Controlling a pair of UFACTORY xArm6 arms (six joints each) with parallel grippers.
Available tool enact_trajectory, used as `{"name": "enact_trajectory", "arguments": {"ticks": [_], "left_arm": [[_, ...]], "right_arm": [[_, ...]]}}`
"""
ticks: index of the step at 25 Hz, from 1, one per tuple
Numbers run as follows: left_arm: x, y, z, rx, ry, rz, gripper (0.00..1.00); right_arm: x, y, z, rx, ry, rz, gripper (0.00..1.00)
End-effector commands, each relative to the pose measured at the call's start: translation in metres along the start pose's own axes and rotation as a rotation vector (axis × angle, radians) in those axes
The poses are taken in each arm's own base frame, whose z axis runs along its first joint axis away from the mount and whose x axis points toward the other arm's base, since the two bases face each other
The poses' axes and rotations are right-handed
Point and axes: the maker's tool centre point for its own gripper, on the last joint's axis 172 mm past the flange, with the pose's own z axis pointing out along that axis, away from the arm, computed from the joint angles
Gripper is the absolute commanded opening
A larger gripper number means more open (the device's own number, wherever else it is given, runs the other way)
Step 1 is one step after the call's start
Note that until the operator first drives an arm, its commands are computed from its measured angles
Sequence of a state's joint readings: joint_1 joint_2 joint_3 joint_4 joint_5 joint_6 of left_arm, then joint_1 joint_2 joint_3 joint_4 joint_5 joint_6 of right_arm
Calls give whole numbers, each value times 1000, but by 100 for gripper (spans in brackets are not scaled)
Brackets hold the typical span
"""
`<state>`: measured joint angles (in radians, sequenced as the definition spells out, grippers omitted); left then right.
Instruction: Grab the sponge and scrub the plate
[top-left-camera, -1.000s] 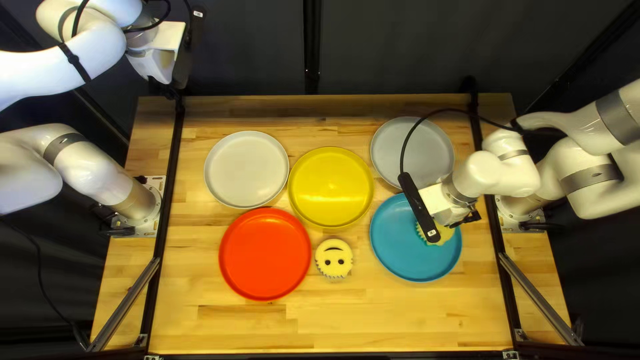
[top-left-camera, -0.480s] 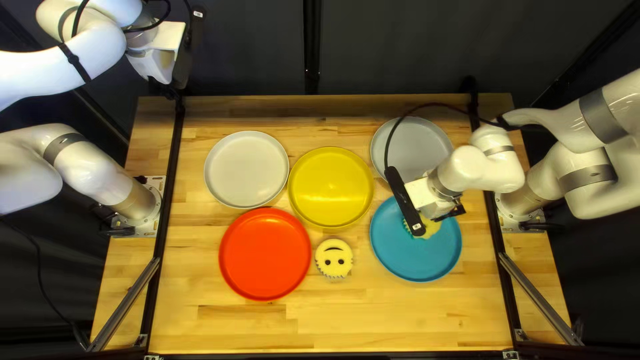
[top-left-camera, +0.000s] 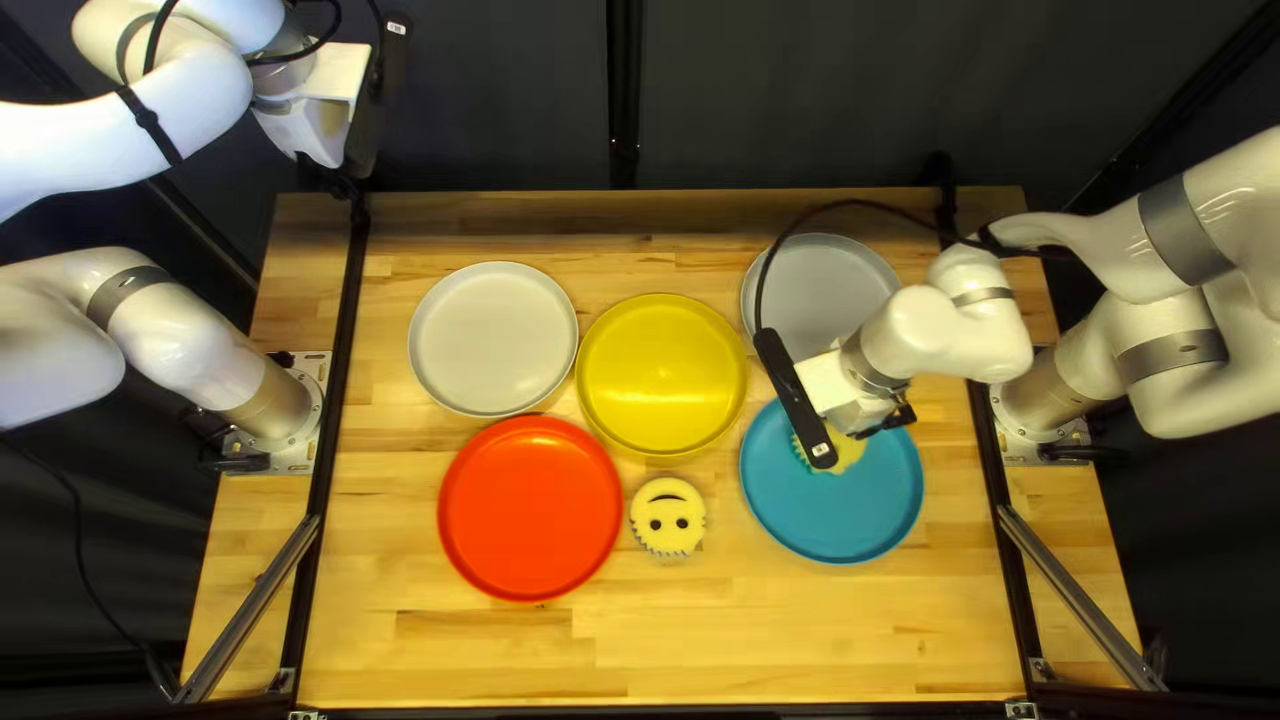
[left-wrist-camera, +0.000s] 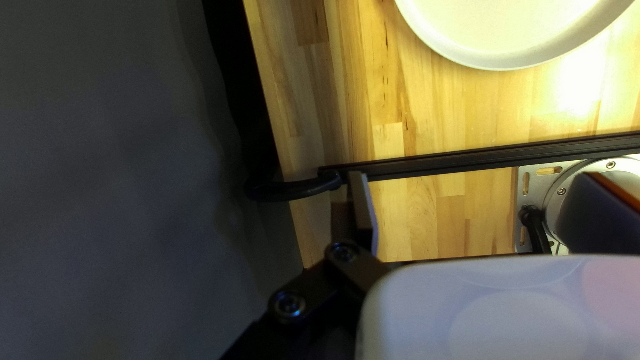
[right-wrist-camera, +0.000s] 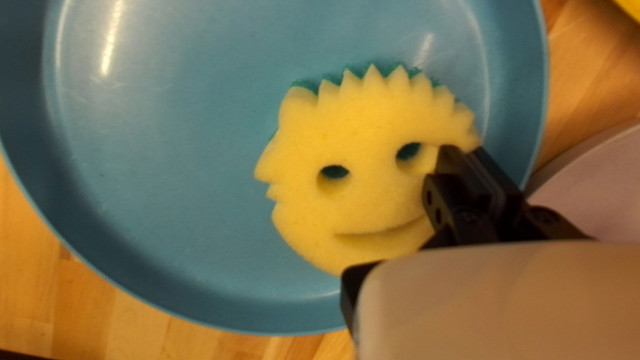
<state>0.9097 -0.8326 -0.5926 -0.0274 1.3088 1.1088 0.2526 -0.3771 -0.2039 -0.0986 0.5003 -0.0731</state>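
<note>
Sponge (right-wrist-camera: 360, 147), yellow face up and green backing under, is in the blue plate (right-wrist-camera: 167, 167), off centre toward the grey plate (top-left-camera: 827, 287). Whether its whole underside presses on the plate, cannot tell.

Right gripper (right-wrist-camera: 465, 153): jaws nearly together, clamped on one edge of the sponge by an eye hole. Most of the sponge sticks out beyond the grip. Scrubbing looks to be the step in hand.

Main risk, my reading: the off-side hold. Drag at the far side could swivel the sponge, or work the pinched edge loose. Foam is soft; a hard squeeze beside the hole might tear it.

Second risk: the plate itself. Nothing is seen holding it down, so a firm sideways stroke could slide the blue plate into the grey plate or the yellow plate (top-left-camera: 660, 374), both close by. Too much weight near the rim might tip it; too little, and the sponge only skims. Short, level strokes back toward the middle seem safer.

Cable (top-left-camera: 854, 203) loops over the grey plate; a wide swing might snag it.

Spare sponge (top-left-camera: 667, 500) sits outside, beside the red plate (top-left-camera: 530, 507); low risk.

Left gripper (left-wrist-camera: 477, 177): jaws wide apart, nothing between, away from the work.
</note>
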Motion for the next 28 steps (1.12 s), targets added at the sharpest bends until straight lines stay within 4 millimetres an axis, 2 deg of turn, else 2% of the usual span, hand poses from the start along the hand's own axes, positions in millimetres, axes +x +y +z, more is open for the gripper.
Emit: {"name": "enact_trajectory", "arguments": {"ticks": [1, 5, 8, 13, 19, 23, 28], "left_arm": [[0, 0, 0, 0, 0, 0, 100], [0, 0, 0, 0, 0, 0, 100], [0, 0, 0, 0, 0, 0, 100], [0, 0, 0, 0, 0, 0, 100], [0, 0, 0, 0, 0, 0, 100], [0, 0, 0, 0, 0, 0, 100], [0, 0, 0, 0, 0, 0, 100]], "right_arm": [[-8, -23, 0, -8, -22, -21, 0], [-7, -32, 2, -8, -34, -34, 0], [4, -22, 1, -11, -32, -38, 0], [20, 18, 2, -15, -18, -35, 0], [34, 56, 7, -10, -3, -35, 0], [36, 56, 9, -6, 2, -35, 0], [23, 30, 2, 25, -20, 11, 0]]}}
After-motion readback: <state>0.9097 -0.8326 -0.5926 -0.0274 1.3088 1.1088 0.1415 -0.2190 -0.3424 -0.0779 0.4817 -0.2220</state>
